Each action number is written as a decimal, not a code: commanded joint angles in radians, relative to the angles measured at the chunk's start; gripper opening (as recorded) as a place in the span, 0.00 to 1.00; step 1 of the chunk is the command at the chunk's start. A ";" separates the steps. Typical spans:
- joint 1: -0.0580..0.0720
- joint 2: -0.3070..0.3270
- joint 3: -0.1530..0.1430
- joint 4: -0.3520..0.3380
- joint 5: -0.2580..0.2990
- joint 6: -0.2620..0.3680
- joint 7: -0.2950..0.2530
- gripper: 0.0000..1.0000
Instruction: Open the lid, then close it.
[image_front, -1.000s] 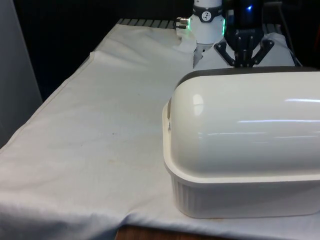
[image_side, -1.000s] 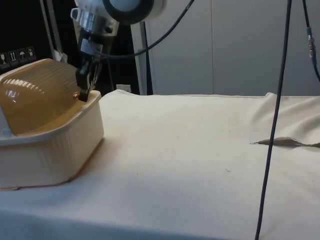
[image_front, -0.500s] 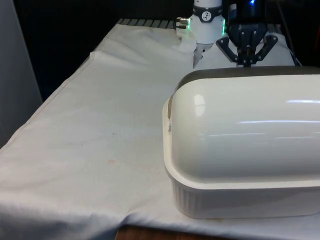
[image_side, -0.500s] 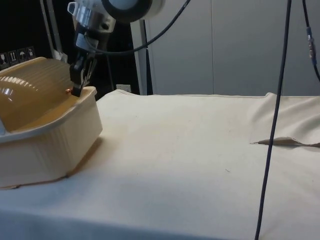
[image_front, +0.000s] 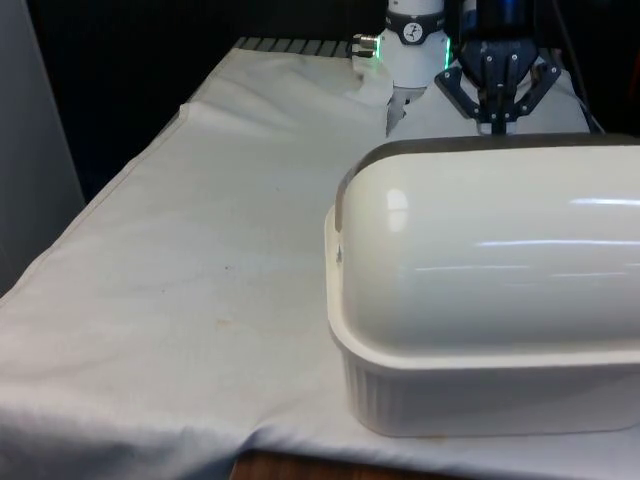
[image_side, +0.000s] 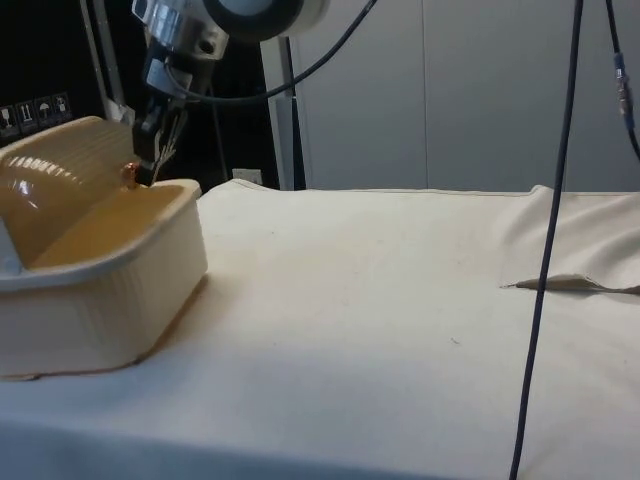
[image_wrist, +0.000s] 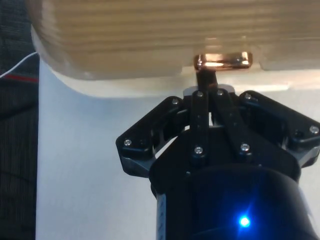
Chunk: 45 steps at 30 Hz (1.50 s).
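A cream bread box (image_front: 470, 390) with a domed roll-top lid (image_front: 490, 250) stands on the front view's right. In the side view the lid (image_side: 55, 165) is rolled partly back, so the box's inside (image_side: 105, 220) lies uncovered. My black gripper (image_front: 497, 123) hangs over the box's far edge. In the wrist view the gripper (image_wrist: 209, 84) is shut empty, its fingertips against the lid's copper handle (image_wrist: 222, 61). From the side, the gripper (image_side: 150, 165) pushes that handle (image_side: 130, 175) above the box's open inside.
The white cloth (image_front: 200, 260) stretches over the table on the front view's left. In the side view a black cable (image_side: 545, 260) hangs down in front of the table, and the cloth has a fold (image_side: 570, 283) near it.
My gripper has risen and moved back with the handle, rolling the lid further open. The box's front lifted briefly half a second ago and sits flat again now.
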 joint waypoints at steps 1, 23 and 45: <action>0.004 -0.002 -0.006 -0.001 -0.007 0.009 0.007 0.00; 0.008 0.009 0.000 0.027 -0.007 0.049 0.016 0.00; 0.004 0.031 0.004 0.133 -0.004 0.045 0.007 0.00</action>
